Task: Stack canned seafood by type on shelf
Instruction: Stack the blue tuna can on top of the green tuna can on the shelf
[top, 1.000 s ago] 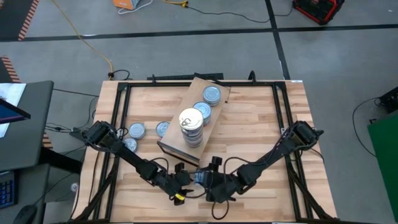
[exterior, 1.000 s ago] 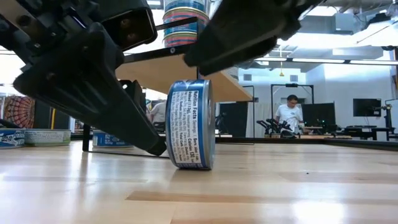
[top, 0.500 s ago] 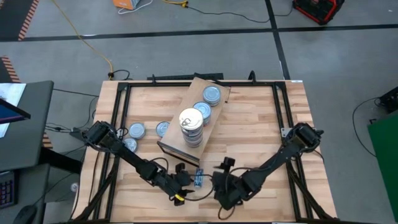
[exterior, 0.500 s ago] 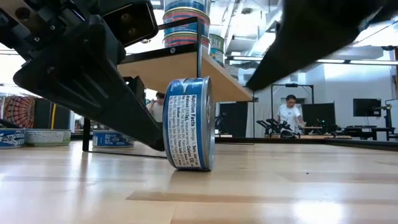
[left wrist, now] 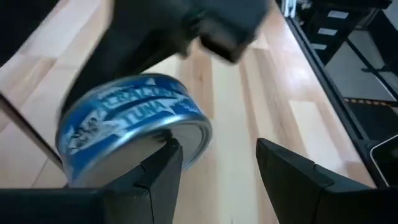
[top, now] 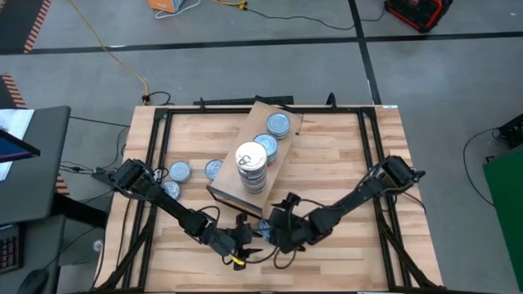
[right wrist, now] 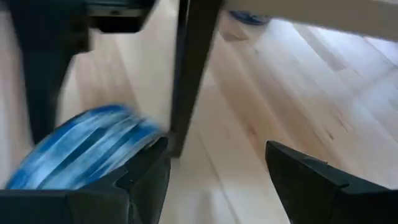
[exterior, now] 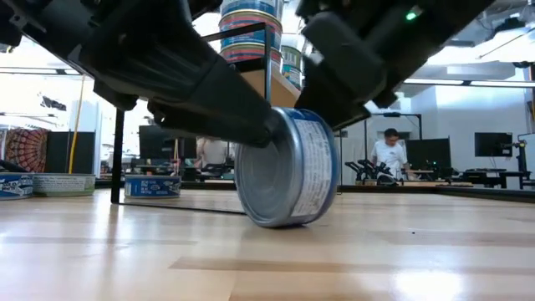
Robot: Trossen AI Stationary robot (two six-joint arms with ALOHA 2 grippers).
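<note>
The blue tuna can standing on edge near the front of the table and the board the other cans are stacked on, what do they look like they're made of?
The blue-labelled round tuna can looks like metal: a shiny silver bottom and rim that catch the light, with a glossy printed blue wrap, paper or film I can't tell. The light rectangular shelf board looks like unpainted wood, pale, matte and grained, much like the slatted wooden tabletop.

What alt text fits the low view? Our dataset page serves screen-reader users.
A blue tuna can stands tilted on edge on the wooden tabletop, two dark robot arms crowding it from above. Behind it rises the shelf, holding stacked cans.
</note>
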